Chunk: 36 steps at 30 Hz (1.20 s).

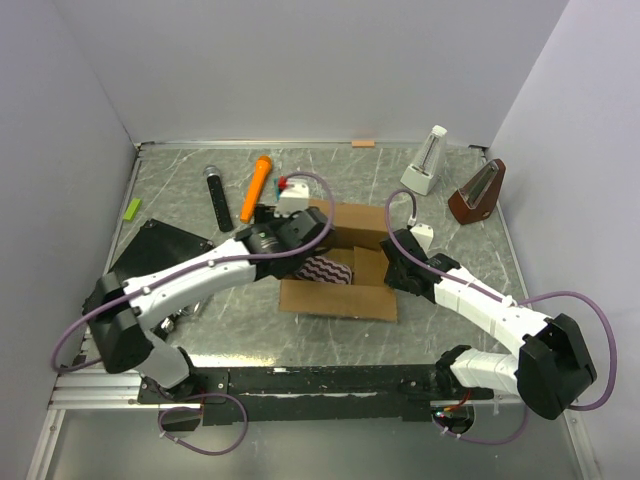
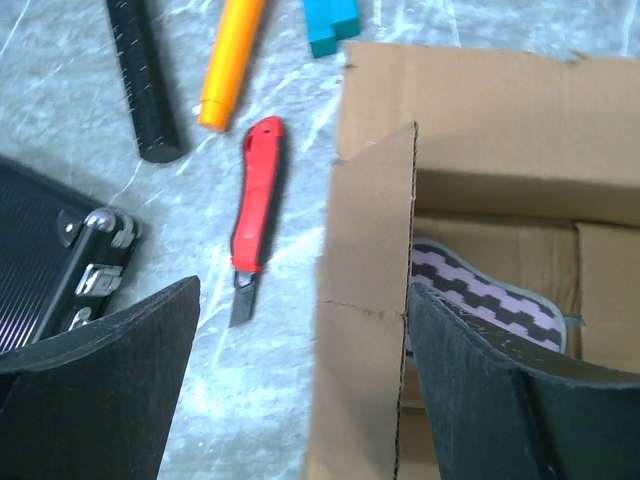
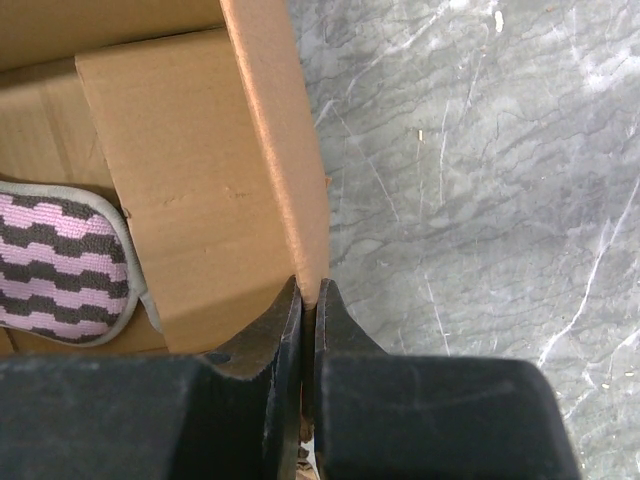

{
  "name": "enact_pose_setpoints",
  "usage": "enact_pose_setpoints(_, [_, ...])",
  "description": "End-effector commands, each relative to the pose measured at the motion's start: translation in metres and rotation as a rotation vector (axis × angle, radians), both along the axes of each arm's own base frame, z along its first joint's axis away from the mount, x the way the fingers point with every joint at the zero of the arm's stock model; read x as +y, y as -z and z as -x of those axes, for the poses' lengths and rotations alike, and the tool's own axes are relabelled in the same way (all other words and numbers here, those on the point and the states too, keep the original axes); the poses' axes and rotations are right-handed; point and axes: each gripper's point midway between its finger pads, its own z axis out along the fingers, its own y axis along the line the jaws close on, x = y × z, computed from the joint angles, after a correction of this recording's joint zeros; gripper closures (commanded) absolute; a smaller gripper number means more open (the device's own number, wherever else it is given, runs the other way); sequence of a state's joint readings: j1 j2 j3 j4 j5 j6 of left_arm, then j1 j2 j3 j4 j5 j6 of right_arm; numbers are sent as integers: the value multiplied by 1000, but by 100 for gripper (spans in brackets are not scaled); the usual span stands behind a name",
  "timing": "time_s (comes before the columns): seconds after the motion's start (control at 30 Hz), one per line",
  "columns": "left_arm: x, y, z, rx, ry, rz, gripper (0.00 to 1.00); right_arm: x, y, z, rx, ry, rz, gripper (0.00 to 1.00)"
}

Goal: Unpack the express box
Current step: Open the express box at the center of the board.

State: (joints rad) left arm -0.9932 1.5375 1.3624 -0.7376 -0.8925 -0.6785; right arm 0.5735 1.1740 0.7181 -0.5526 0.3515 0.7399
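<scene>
The express box (image 1: 340, 298), a brown corrugated cardboard carton, sits open just right of the black ribbed case (image 1: 165, 240). Its near flap is folded out flat, its case-side flap stands upright, and a pink-and-dark zigzag cloth (image 1: 325, 270) lies inside.

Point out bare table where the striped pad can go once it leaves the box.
Most room: the front strip between the near flap of the express box and the arms' base rail. Also back centre, between the orange marker and white metronome. Left is crowded: black case, red knife.
</scene>
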Motion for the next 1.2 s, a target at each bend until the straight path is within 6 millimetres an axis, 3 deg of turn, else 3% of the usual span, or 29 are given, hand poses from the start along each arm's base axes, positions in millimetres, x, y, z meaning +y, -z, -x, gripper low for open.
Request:
enact_pose_setpoints(0.0, [27,-7,-2,-20,-69,111,14,1,-3,-3,-1,21,0,100])
enact_pose_setpoints(0.13, [53,4,-7,-2,-115,175,18,1,-2,-3,5,17,2,100])
enact_pose_setpoints(0.27, [62,24,-12,41,-115,229,21,2,-1,-2,6,10,1,100])
enact_pose_setpoints(0.47, [49,58,-19,121,-93,235,26,4,1,0,4,-5,-13,100])
enact_pose_setpoints(0.67, [24,77,-27,178,-39,282,31,8,3,2,6,-18,-28,100])
enact_pose_setpoints(0.77, [35,87,-33,196,-88,246,30,8,3,1,7,-22,-26,100])
enact_pose_setpoints(0.93, [71,74,-42,154,-180,244,19,8,1,1,2,-28,-19,100])
enact_pose_setpoints(1.03, [86,51,-45,101,-197,260,13,7,-1,0,-3,-28,-15,100])
enact_pose_setpoints(1.17, [91,11,-48,27,-186,291,9,7,0,-1,0,-27,-12,100])
